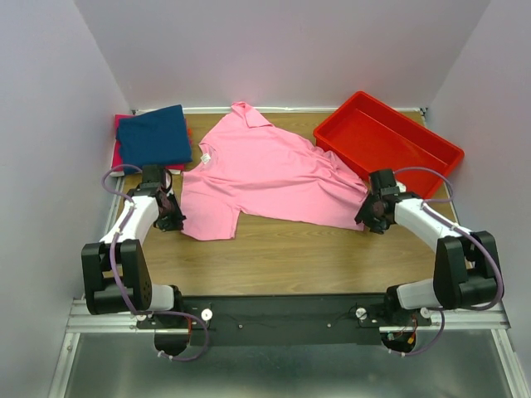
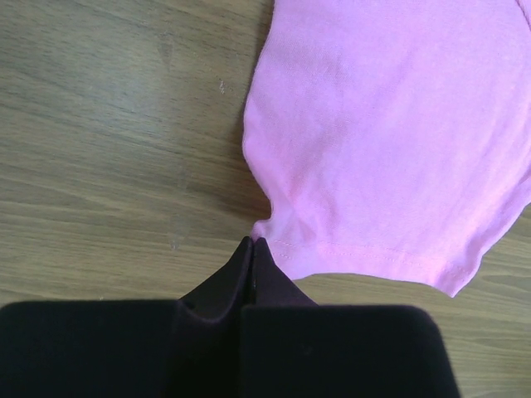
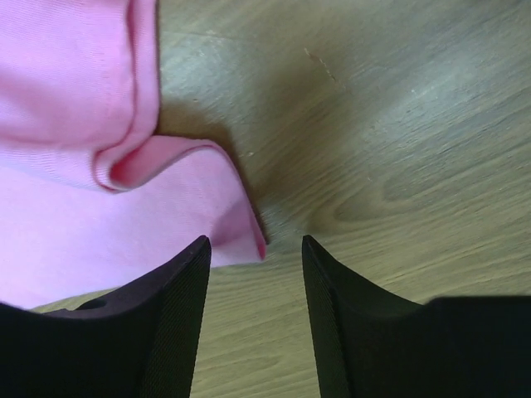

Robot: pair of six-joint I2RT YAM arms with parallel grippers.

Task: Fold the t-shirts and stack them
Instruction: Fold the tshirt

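A light pink t-shirt (image 1: 265, 174) lies spread across the middle of the wooden table, collar toward the left. My left gripper (image 1: 172, 217) is at its near left corner. In the left wrist view the jaws (image 2: 252, 242) are closed, pinching the puckered hem corner of the pink cloth (image 2: 390, 149). My right gripper (image 1: 371, 217) is at the shirt's near right corner. In the right wrist view it (image 3: 255, 242) is open, low over the table, with the folded pink corner (image 3: 241, 220) between its fingertips. A folded navy t-shirt (image 1: 153, 137) lies on a red-magenta one (image 1: 119, 153) at the back left.
A red plastic tray (image 1: 411, 120) stands at the back right, close behind my right gripper. White walls enclose the table on the left, back and right. Bare wood (image 1: 290, 249) runs along the near edge in front of the pink shirt.
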